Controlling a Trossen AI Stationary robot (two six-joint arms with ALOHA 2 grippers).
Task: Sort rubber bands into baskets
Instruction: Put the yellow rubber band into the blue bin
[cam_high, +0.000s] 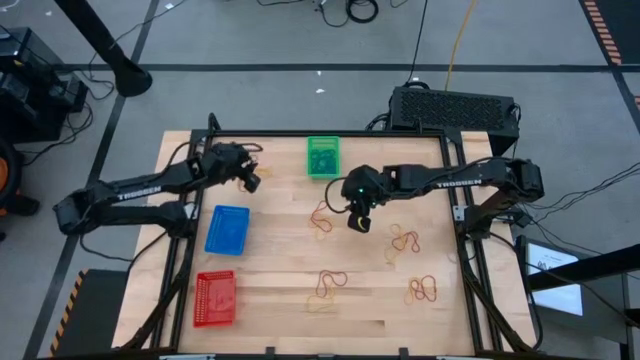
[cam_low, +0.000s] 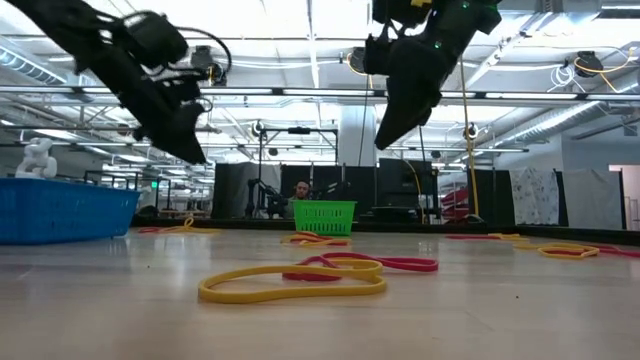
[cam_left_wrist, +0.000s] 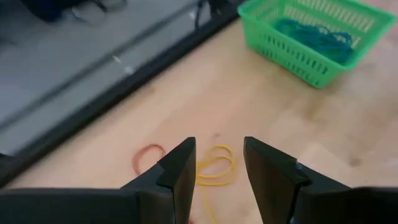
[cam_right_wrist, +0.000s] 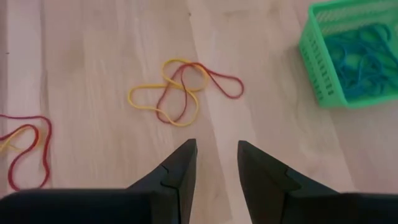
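Rubber bands (cam_high: 323, 217) lie loose across the table, most from three to six o'clock; dark ones already fill the green basket (cam_high: 322, 157) at twelve. Right gripper (cam_high: 358, 222) and left gripper (cam_high: 249, 181) hover empty, fingers parted, apparently lining up pickups.

Surface (cam_high: 280, 250): pale wood planks. Baskets: green basket (cam_high: 322, 157), blue basket (cam_high: 227, 229), red basket (cam_high: 214, 298), the green and red ones slotted. Green basket contents (cam_right_wrist: 364, 56): blue-teal bands. Loose bands (cam_right_wrist: 180, 90): red and yellow, tangled together. Both arms black; white lettering on the links. Green light on right arm's wrist (cam_high: 361, 186).
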